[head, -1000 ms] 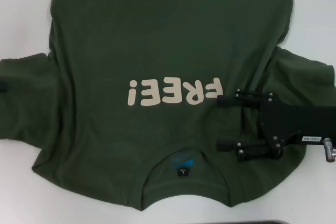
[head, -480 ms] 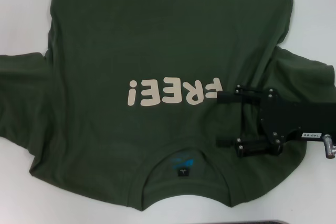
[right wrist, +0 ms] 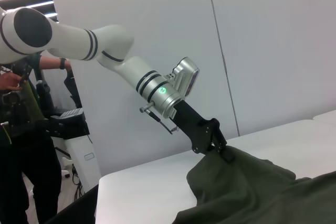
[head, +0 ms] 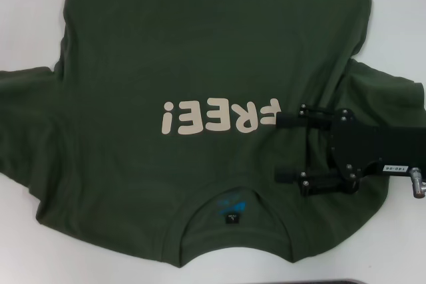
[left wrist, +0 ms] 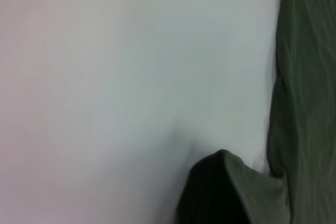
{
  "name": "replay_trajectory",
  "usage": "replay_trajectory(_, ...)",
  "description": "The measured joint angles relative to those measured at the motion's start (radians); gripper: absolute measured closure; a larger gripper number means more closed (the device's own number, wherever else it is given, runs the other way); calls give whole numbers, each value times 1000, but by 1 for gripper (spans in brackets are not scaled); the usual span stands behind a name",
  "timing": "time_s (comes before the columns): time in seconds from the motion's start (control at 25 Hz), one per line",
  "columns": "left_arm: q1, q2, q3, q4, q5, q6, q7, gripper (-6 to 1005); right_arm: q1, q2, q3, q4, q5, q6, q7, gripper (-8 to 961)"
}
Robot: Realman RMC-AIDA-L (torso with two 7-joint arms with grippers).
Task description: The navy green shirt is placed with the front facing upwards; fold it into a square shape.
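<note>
The navy green shirt (head: pixel 200 44) lies face up on the white table (head: pixel 26 18), its cream "FREE!" lettering (head: pixel 219 116) upside down to me and its collar (head: pixel 233 221) toward my side. My right gripper (head: pixel 283 149) is open over the shirt's shoulder area, just right of the lettering. The left gripper (right wrist: pixel 221 151) is outside the head view. The right wrist view shows it shut on a raised peak of the shirt (right wrist: pixel 252 187) at the sleeve side. In the left wrist view, green fabric (left wrist: pixel 304 77) hangs beside the bare table.
The shirt's far hem runs out of the head view at the back. White table (right wrist: pixel 142 187) shows on both sides of the shirt. A person (right wrist: pixel 21 129) stands beyond the table's left end beside some equipment. A dark strip (head: pixel 333 282) lies at the near edge.
The left gripper has slipped out of the head view at the left edge, and the left sleeve's near edge has drawn leftward. My right gripper has shifted slightly toward the far side, still open.
</note>
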Motion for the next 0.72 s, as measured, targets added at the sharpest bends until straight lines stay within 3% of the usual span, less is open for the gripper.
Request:
replay_trajectory(0.2, -5, 1, -2, -2, -13, 43, 11, 993, 0, 0, 2, 0, -1, 0, 0, 34)
replay_trajectory(0.48, -32, 33, -40, -11, -94, 185, 24, 991, 1, 0, 2, -1, -2, 0, 0, 35)
replay_trajectory(0.56, -42, 29, -42, -12, -111, 203, 24, 991, 1, 0, 1, -1, -2, 0, 0, 35)
replay_trajectory(0.72, -66, -1, -43, -33, -157, 207, 32, 990, 1, 1, 1, -2, -2, 7, -1, 35)
